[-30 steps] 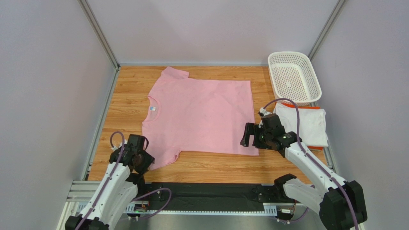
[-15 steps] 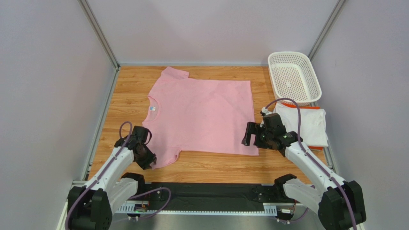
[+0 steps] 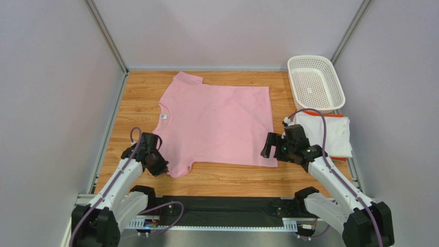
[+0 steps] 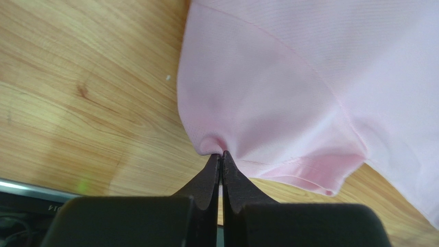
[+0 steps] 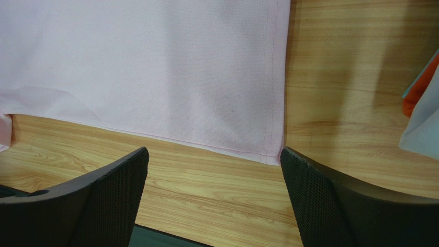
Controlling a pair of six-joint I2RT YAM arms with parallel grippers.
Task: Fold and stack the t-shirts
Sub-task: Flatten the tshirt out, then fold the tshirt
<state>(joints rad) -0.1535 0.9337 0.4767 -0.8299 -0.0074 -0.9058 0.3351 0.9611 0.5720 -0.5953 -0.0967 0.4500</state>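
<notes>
A light pink t-shirt (image 3: 216, 123) lies spread flat on the wooden table, collar to the left. My left gripper (image 3: 161, 168) is shut on the pink t-shirt at its near sleeve; the cloth (image 4: 268, 92) puckers at the black fingertips (image 4: 212, 172). My right gripper (image 3: 270, 149) stands open just above the shirt's near right hem corner (image 5: 270, 154), with wood between its fingers (image 5: 330, 195). A folded white t-shirt on top of a folded orange one (image 3: 330, 131) lies at the right, behind the right arm.
A white perforated basket (image 3: 315, 82) stands at the back right corner. Grey walls and metal rails bound the table (image 3: 139, 98) on the left, back and right. A black strip (image 3: 226, 210) runs along the near edge between the arm bases.
My left gripper has moved forward onto the shirt's near sleeve and closed on it. My right gripper has barely moved and stayed open.
</notes>
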